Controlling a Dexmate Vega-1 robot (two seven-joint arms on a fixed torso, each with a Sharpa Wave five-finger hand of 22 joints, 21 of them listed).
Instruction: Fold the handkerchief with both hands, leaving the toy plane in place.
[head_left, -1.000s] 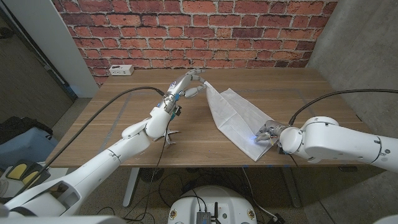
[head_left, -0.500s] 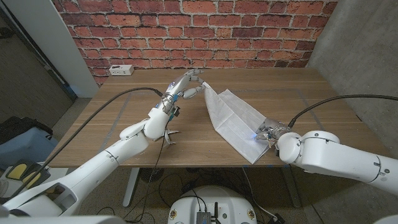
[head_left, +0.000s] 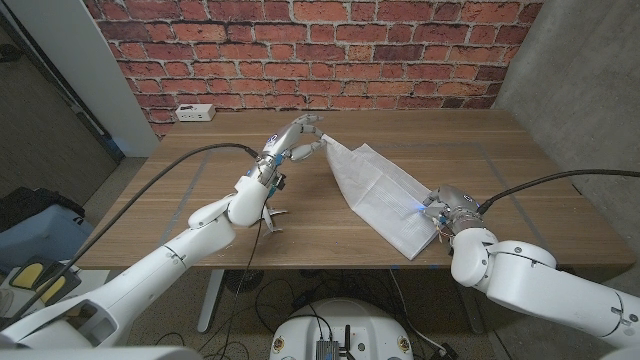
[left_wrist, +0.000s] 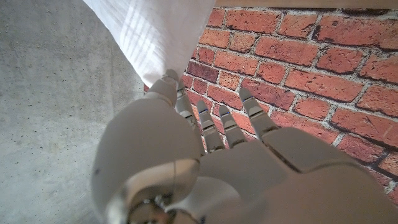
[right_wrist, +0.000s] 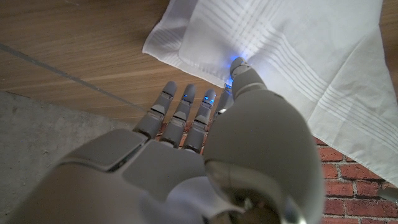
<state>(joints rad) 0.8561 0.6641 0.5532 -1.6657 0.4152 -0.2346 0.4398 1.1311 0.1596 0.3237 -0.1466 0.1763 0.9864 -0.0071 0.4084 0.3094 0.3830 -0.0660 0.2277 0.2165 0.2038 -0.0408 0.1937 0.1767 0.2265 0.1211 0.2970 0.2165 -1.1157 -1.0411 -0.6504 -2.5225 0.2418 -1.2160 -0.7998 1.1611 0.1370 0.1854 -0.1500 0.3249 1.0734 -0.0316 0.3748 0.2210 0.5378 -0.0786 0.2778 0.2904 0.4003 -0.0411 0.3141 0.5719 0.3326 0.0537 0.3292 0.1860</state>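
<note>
The white handkerchief (head_left: 378, 190) stretches across the table's middle, its far corner lifted. My left hand (head_left: 296, 136) pinches that raised corner above the far part of the table; in the left wrist view the fingers (left_wrist: 177, 99) meet the cloth (left_wrist: 155, 31). My right hand (head_left: 446, 208) grips the cloth's near right edge low at the table; in the right wrist view the thumb of the hand (right_wrist: 205, 149) presses on the folded cloth (right_wrist: 286, 50). A small pale toy plane (head_left: 270, 220) sits under my left forearm, partly hidden.
A white power strip (head_left: 193, 112) lies at the table's (head_left: 500, 150) back left edge. A brick wall stands behind the table. A black cable (head_left: 190, 160) runs along my left arm, another (head_left: 550, 180) along the right.
My right arm has swung in toward the near table edge and its hand has shifted a little right and farther with the cloth edge. The left hand still holds the raised corner.
</note>
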